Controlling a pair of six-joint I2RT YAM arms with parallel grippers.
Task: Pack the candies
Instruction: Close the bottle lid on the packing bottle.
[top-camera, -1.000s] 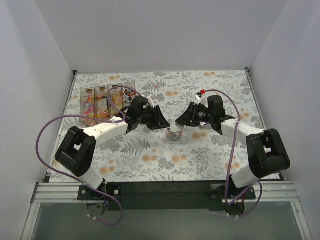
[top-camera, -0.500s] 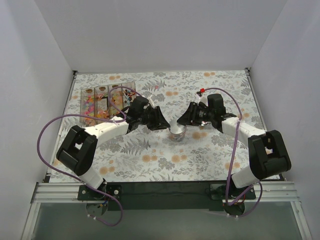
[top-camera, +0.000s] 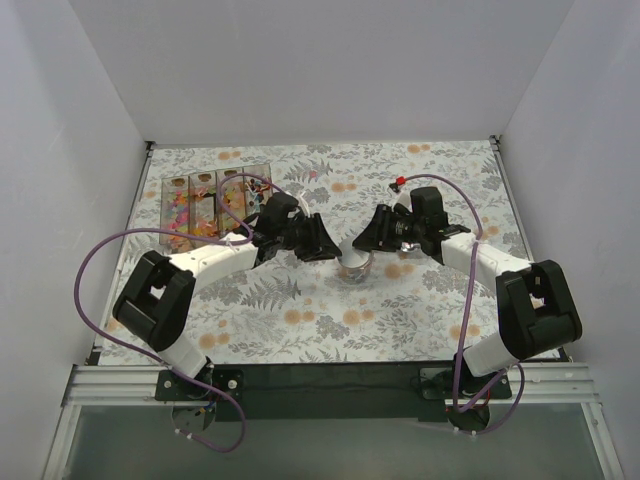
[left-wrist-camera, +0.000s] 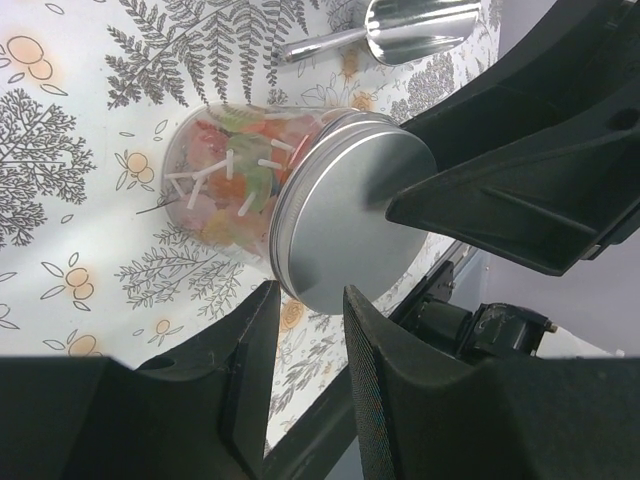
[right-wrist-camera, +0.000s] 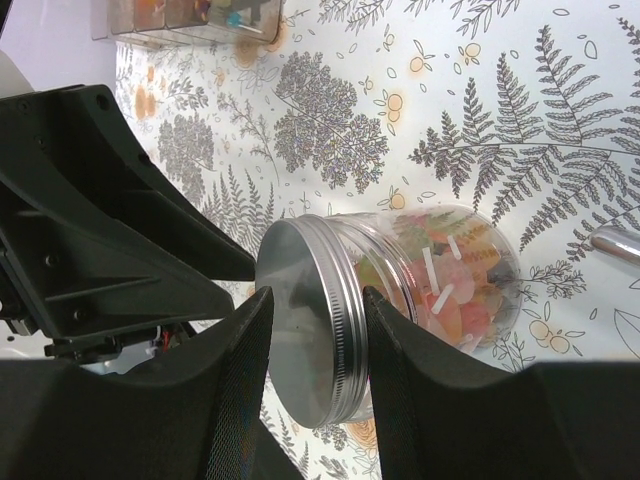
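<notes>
1. Two sets of jaws converge on one jar. The right gripper has a finger on either side of the metal lid. Whether they press the rim cannot be told.
2. The left gripper has its jaws a little open and closing. The rim of the metal lid shows between them, and they are closing on it.
3. The jar stands mid-table between the grippers, its lid at the left fingertips. The lid appears uppermost, so the long axis runs from the lid down to the cloth.
4. The candies fill the jar behind its clear wall. More sit in the compartment tray at far left, well apart from both grippers.
5. Judgement: both grippers are at the lid, so seating or turning it falls to them together.
6. The left arm and right arm reach inward from the near corners, forearms low and wrists facing each other.
7. A metal scoop lies on the cloth near the jar, held by neither gripper.
</notes>
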